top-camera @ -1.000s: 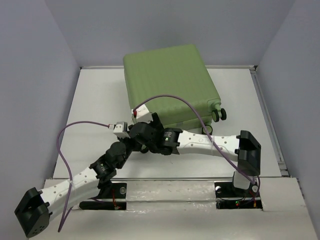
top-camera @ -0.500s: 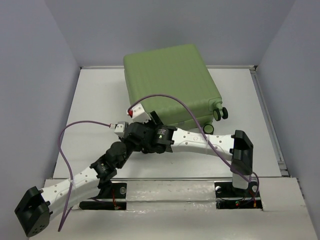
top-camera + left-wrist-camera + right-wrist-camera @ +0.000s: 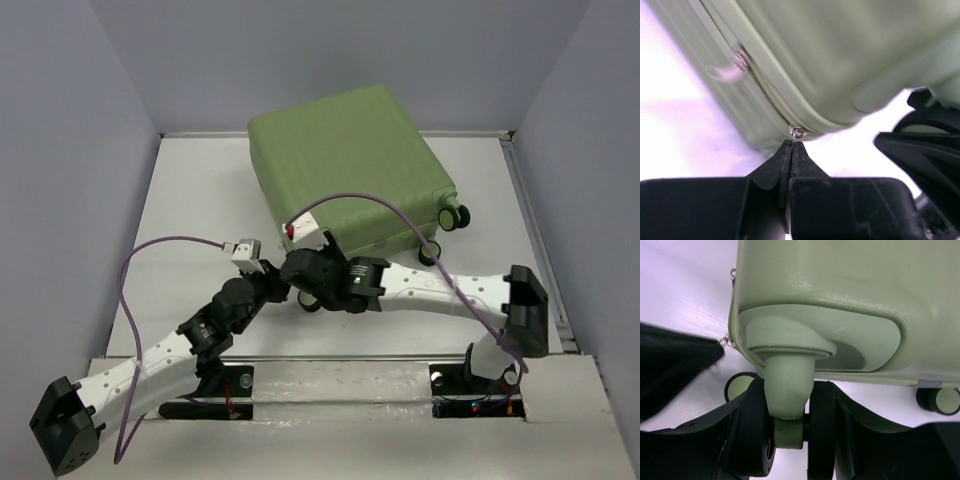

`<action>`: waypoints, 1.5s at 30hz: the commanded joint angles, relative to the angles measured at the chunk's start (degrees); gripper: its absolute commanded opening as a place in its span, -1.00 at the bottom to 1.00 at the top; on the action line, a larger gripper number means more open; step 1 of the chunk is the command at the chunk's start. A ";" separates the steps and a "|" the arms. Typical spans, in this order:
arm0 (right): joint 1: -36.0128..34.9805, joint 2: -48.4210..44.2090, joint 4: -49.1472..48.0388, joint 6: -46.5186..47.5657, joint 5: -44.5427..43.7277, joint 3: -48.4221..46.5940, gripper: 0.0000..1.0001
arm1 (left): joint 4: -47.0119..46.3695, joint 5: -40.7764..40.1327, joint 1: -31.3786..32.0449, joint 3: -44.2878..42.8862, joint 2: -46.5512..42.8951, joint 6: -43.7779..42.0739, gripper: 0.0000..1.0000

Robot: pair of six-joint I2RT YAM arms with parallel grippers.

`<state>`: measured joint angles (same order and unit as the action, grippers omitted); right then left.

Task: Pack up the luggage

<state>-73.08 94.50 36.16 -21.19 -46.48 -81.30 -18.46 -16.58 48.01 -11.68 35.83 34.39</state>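
Observation:
The light-green ribbed luggage point(image 3: 350, 160) lies closed and flat at the back middle of the white table. My left gripper point(image 3: 272, 278) is at its near left corner. In the left wrist view its jaws point(image 3: 791, 145) are pressed together on a small metal zipper pull point(image 3: 797, 132) at the end of the zipper line. A second pull point(image 3: 742, 58) hangs farther along. My right gripper point(image 3: 305, 288) is just right of the left one. In the right wrist view it point(image 3: 792, 390) clamps a black-and-green caster wheel point(image 3: 790, 430) at the suitcase corner.
Two more casters point(image 3: 455, 216) point(image 3: 428, 255) stick out at the suitcase's right near corner. Grey walls close in the table on three sides, with a raised rail point(image 3: 538, 250) on the right. Purple cables point(image 3: 150, 250) arc over both arms.
The suitcase has swung and slid to the right, and its right casters moved right and back. My right arm moved right with the caster in its grip. My left gripper barely moved, still on the zipper pull.

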 commanded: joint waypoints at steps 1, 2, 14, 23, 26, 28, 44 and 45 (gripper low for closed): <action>4.79 -14.57 9.52 0.37 -0.47 8.94 -0.86 | 12.62 -1.88 -2.92 -5.45 -0.51 -2.32 -0.89; 4.79 -16.08 9.54 -0.51 -0.02 9.83 -0.86 | 12.66 -1.97 -2.92 -5.46 -0.50 -1.62 -0.89; 4.79 -28.23 4.10 -0.09 10.34 21.53 -0.87 | 2.43 -0.08 -5.03 -9.07 8.38 1.57 -0.88; 4.79 -27.00 -3.46 3.17 12.29 21.88 -0.87 | -15.28 23.33 6.75 -2.82 10.74 -7.15 -0.30; 4.79 -26.65 -4.08 3.17 12.29 21.88 -0.87 | -17.92 25.10 6.83 -2.29 13.47 -6.88 0.11; 4.79 -26.47 -4.61 3.17 12.46 22.14 -0.86 | -18.10 24.93 7.10 -3.25 15.39 -8.02 0.28; 4.79 -26.47 -9.53 4.40 17.12 23.99 -0.86 | -19.51 8.52 8.86 -13.54 30.60 -11.01 0.37; 4.79 -26.65 -10.23 4.66 17.82 24.43 -0.86 | -19.34 7.36 9.03 -13.89 31.31 -10.66 0.35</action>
<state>-68.20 68.07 35.27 -17.50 -33.10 -58.04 -33.95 -2.17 56.34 -22.00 64.62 25.15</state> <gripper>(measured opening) 0.561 0.689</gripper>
